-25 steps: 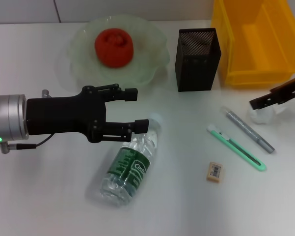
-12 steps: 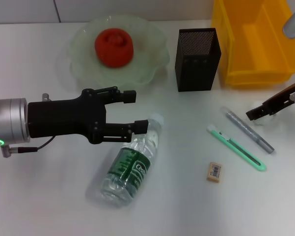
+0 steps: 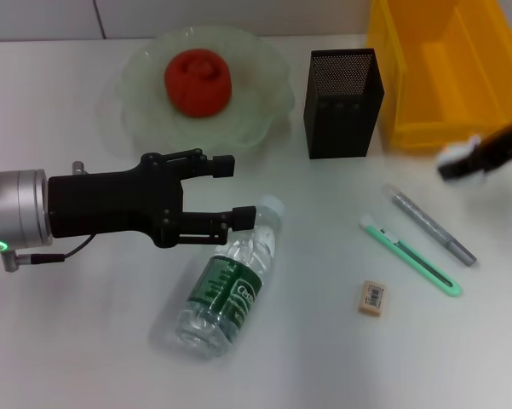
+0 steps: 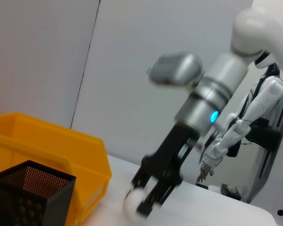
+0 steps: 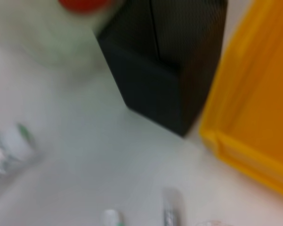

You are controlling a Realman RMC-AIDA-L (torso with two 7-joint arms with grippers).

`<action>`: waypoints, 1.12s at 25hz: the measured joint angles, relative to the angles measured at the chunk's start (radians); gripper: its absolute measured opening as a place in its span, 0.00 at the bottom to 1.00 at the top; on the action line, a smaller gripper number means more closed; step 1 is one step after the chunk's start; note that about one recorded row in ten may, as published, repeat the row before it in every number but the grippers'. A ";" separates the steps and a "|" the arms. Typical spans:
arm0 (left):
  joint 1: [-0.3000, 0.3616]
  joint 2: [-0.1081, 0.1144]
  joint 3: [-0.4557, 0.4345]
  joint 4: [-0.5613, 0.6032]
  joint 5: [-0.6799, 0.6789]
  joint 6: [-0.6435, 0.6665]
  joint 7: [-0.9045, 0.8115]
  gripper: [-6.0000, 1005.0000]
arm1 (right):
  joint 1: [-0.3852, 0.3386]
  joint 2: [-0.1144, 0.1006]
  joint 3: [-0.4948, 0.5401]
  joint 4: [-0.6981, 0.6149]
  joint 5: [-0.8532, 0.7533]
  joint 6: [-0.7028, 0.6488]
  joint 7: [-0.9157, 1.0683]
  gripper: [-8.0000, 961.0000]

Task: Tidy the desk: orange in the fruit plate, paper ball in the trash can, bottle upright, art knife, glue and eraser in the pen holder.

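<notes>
Head view: the orange [image 3: 198, 81] sits in the fruit plate [image 3: 264, 111] at the back of the white counter [image 3: 85, 341]. The black mesh pen holder [image 3: 342, 102] stands just right of the plate, and the yellow trash can [image 3: 443, 68] stands right of that. The bottle [image 3: 230, 281] lies on its side near the middle, cap pointing away from the robot. The left gripper [image 3: 230, 189] reaches in from the left above the counter, its 2 fingers apart, the nearer fingertip close to the bottle's cap. At the right edge, the right gripper [image 3: 467, 158] is raised in front of the trash can, fingers clamped on the white paper ball [image 3: 453, 156]. Below it lie a grey glue pen [image 3: 430, 225] and a green art knife [image 3: 411, 256] side by side, with the eraser [image 3: 371, 298] nearer the robot.

Left wrist view: the right gripper [image 4: 146, 200] pinches the paper ball [image 4: 133, 203] just beside the trash can [image 4: 61, 146], with the pen holder [image 4: 28, 195] in front.

Right wrist view: blurred; the pen holder [image 5: 174, 70] stands between the plate with the orange [image 5: 82, 4] and the trash can [image 5: 254, 117].
</notes>
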 joint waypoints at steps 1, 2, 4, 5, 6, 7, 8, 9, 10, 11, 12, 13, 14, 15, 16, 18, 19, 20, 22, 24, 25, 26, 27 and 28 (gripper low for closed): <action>0.000 0.000 0.000 0.000 0.000 0.000 0.000 0.86 | -0.005 0.000 0.007 -0.056 0.011 -0.022 0.010 0.53; 0.000 0.000 0.000 0.000 0.000 0.000 0.000 0.86 | -0.009 -0.001 0.016 -0.113 0.021 -0.040 0.021 0.53; 0.000 0.000 0.000 0.000 0.000 0.000 0.001 0.86 | -0.013 -0.005 0.043 -0.226 0.022 0.004 0.043 0.54; 0.000 0.000 0.000 0.000 0.000 0.000 0.001 0.86 | -0.013 -0.005 0.043 -0.226 0.022 0.004 0.043 0.54; 0.000 -0.001 0.000 0.000 0.000 -0.001 0.003 0.86 | -0.014 -0.005 0.048 -0.234 0.023 0.050 0.044 0.54; 0.000 -0.001 0.001 -0.001 0.000 -0.004 0.003 0.86 | -0.014 -0.004 0.050 -0.228 0.026 0.101 0.043 0.54; 0.000 -0.001 0.001 -0.001 0.000 -0.004 0.003 0.86 | -0.014 -0.003 0.050 -0.207 0.029 0.157 0.043 0.55; 0.000 -0.001 0.001 -0.001 0.000 -0.004 0.003 0.86 | -0.008 -0.001 0.045 -0.134 0.032 0.279 0.041 0.55; 0.000 -0.002 0.001 -0.003 0.000 -0.006 0.004 0.86 | -0.008 -0.001 0.045 -0.134 0.032 0.279 0.041 0.55; -0.006 -0.002 0.003 -0.017 0.000 -0.012 0.005 0.86 | 0.003 -0.002 0.043 -0.086 0.032 0.336 0.041 0.56; -0.007 -0.002 0.003 -0.020 0.000 -0.012 0.005 0.86 | 0.017 -0.004 0.041 -0.030 0.033 0.384 0.039 0.56; -0.009 -0.002 0.002 -0.023 0.000 -0.013 0.005 0.86 | 0.029 -0.006 0.040 0.012 0.034 0.420 0.037 0.56; -0.009 -0.003 0.002 -0.024 0.000 -0.013 0.005 0.86 | 0.045 -0.011 0.041 0.061 0.034 0.451 0.033 0.57; -0.009 -0.003 0.002 -0.024 0.000 -0.013 0.005 0.86 | 0.061 -0.016 0.044 0.106 0.035 0.477 0.029 0.57; -0.009 -0.003 0.002 -0.024 0.000 -0.013 0.005 0.86 | 0.072 -0.019 0.046 0.139 0.035 0.497 0.024 0.57; -0.009 -0.004 -0.001 -0.024 0.000 -0.013 0.003 0.86 | 0.080 -0.021 0.047 0.168 0.039 0.524 0.015 0.58; -0.009 -0.004 -0.002 -0.024 0.000 -0.013 0.002 0.86 | 0.076 -0.019 0.046 0.169 0.052 0.534 0.006 0.58; -0.009 -0.004 -0.002 -0.024 0.000 -0.013 0.002 0.86 | 0.076 -0.019 0.046 0.169 0.052 0.534 0.006 0.62; -0.009 -0.004 -0.002 -0.024 0.000 -0.014 0.000 0.86 | 0.069 -0.018 0.046 0.163 0.080 0.529 -0.007 0.70; -0.009 -0.004 -0.003 -0.025 0.000 -0.015 0.001 0.86 | 0.057 -0.019 0.047 0.153 0.118 0.513 -0.019 0.77; -0.009 -0.003 -0.003 -0.025 0.000 -0.015 0.001 0.86 | 0.046 -0.021 0.047 0.142 0.147 0.500 -0.026 0.78; -0.009 -0.002 -0.003 -0.025 0.000 -0.015 0.001 0.86 | 0.034 -0.023 0.048 0.130 0.176 0.485 -0.034 0.79; -0.009 -0.002 -0.003 -0.025 0.000 -0.015 0.001 0.86 | 0.017 -0.023 0.048 0.109 0.208 0.468 -0.045 0.80; -0.009 0.001 -0.003 -0.025 0.000 -0.015 -0.003 0.86 | -0.002 -0.023 0.048 0.086 0.239 0.450 -0.053 0.81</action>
